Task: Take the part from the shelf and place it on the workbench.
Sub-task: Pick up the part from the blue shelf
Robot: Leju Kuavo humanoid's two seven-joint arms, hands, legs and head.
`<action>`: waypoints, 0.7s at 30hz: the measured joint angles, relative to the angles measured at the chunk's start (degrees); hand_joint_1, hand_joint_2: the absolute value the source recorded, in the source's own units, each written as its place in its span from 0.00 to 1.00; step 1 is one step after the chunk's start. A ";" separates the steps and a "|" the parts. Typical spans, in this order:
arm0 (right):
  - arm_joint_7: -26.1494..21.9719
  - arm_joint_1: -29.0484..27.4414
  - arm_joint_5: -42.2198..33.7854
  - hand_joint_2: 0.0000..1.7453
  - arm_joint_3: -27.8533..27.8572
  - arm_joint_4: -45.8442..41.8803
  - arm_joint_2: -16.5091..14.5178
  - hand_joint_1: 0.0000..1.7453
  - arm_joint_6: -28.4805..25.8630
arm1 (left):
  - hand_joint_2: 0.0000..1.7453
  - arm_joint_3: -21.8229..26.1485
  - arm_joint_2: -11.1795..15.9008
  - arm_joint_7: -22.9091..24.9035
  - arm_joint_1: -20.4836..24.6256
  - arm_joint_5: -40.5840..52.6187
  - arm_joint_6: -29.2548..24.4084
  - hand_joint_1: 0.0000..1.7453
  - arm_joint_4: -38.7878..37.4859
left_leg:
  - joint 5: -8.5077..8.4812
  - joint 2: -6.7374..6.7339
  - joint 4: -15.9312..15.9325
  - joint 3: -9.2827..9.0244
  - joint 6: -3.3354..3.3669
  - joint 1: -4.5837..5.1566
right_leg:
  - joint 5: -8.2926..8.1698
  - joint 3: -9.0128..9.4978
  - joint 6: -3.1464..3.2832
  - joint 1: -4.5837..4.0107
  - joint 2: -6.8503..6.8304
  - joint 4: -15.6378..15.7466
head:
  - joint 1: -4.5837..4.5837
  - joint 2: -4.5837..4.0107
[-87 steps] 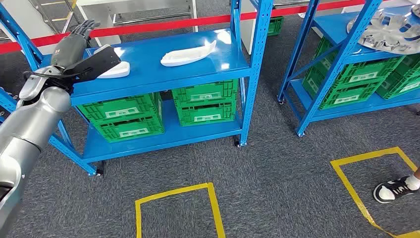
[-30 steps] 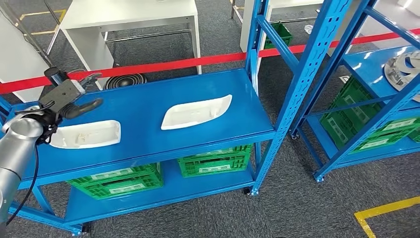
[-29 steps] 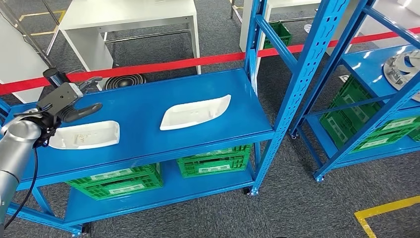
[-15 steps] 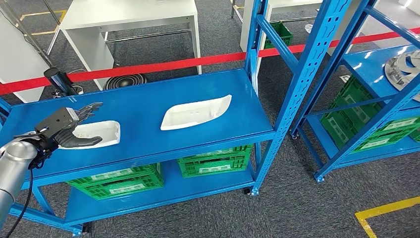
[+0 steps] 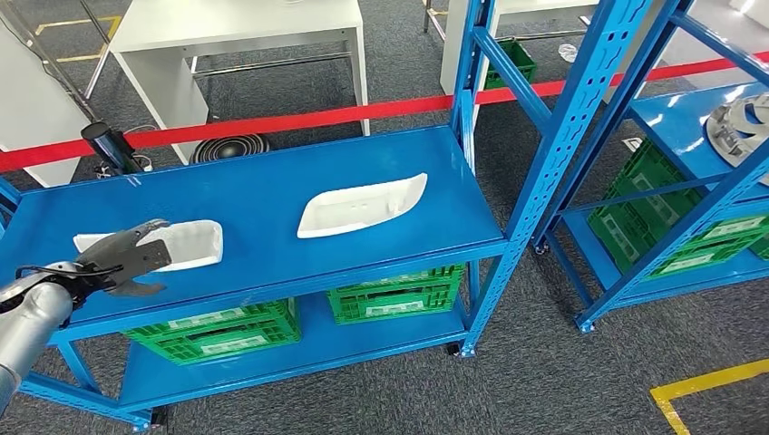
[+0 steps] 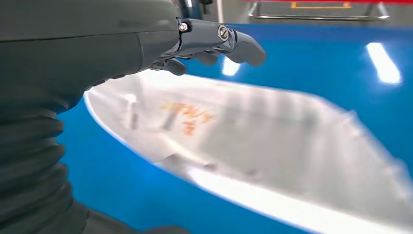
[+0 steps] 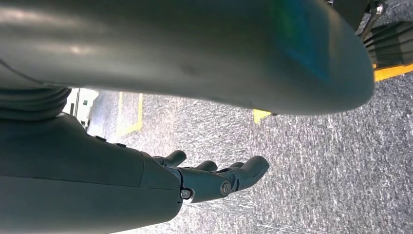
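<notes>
Lower and nearer the shelf's front edge than half a second ago, the left hand [image 5: 122, 261] now sits at the near end of the white part [image 5: 186, 245], where earlier it hovered over the part's left half. In the head view the fingers [image 5: 145, 226] reach over the part's left end and the thumb lies along its front rim; whether they actually press on it cannot be told from there. In the left wrist view the fingers [image 6: 214, 41] are spread and extended above the part [image 6: 272, 146], with blue shelf showing between fingertip and plastic, so the hand is released and holds nothing. The part lies flat on the top level of the blue shelf [image 5: 272, 195], hollow side up, with faint orange marks inside it. A second white part [image 5: 363, 205] lies on the same level, well apart to the right. Green crates [image 5: 390, 301] sit on the level below. The right hand [image 7: 214, 178] hangs over the grey carpet [image 7: 341, 161], its fingers loosely parted and unloaded.
</notes>
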State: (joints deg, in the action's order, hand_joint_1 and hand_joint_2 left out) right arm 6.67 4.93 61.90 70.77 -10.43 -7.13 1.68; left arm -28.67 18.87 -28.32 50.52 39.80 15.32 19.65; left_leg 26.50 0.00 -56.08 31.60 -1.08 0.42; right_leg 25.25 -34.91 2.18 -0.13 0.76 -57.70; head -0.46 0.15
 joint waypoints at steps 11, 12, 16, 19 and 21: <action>0.49 0.06 0.33 0.00 0.00 0.00 0.00 0.00 -0.10 | 1.00 -5.12 0.64 2.83 -0.54 5.11 -3.72 0.00 -0.58 | 0.02 0.01 -0.02 0.00 0.00 0.00 | 0.02 0.00 -0.02 0.00 -0.01 0.00 | 0.00 0.00; 0.54 0.06 0.33 0.00 0.00 0.00 0.00 0.00 -0.10 | 1.00 -5.29 0.63 2.93 -0.54 5.22 -3.77 0.00 -0.60 | 0.02 0.00 -0.02 0.00 0.00 0.00 | 0.02 0.00 -0.02 0.00 -0.01 0.00 | 0.00 0.00; 0.68 0.07 0.33 0.00 0.00 0.00 0.00 0.00 -0.12 | 1.00 -5.96 0.30 3.08 -0.56 5.65 -4.69 0.00 -0.64 | 0.02 0.01 -0.04 0.00 0.00 0.00 | 0.02 0.00 -0.02 0.00 -0.01 0.00 | 0.00 0.00; 0.68 0.10 0.33 0.00 0.00 0.00 0.00 0.00 -0.13 | 1.00 -6.12 -0.40 2.09 -0.78 4.28 -6.47 0.00 -0.62 | 0.02 0.02 -0.04 0.01 0.00 0.00 | 0.02 0.00 -0.02 0.00 -0.02 0.00 | 0.00 0.00; 0.68 0.11 0.33 0.00 0.00 0.00 0.00 0.00 -0.13 | 1.00 -6.00 -1.01 0.65 -1.21 2.66 -8.13 0.00 -0.45 | 0.03 0.02 -0.05 0.01 0.01 0.01 | 0.02 0.01 -0.02 0.01 -0.02 0.00 | 0.00 0.00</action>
State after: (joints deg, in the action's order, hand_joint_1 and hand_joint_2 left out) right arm 7.35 5.04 62.23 70.77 -10.43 -7.13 1.55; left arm -34.68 17.86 -27.67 49.31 42.46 7.19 19.20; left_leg 26.53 0.02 -56.13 31.61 -1.07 0.43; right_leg 25.27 -34.90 2.16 -0.12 0.74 -57.69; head -0.46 0.15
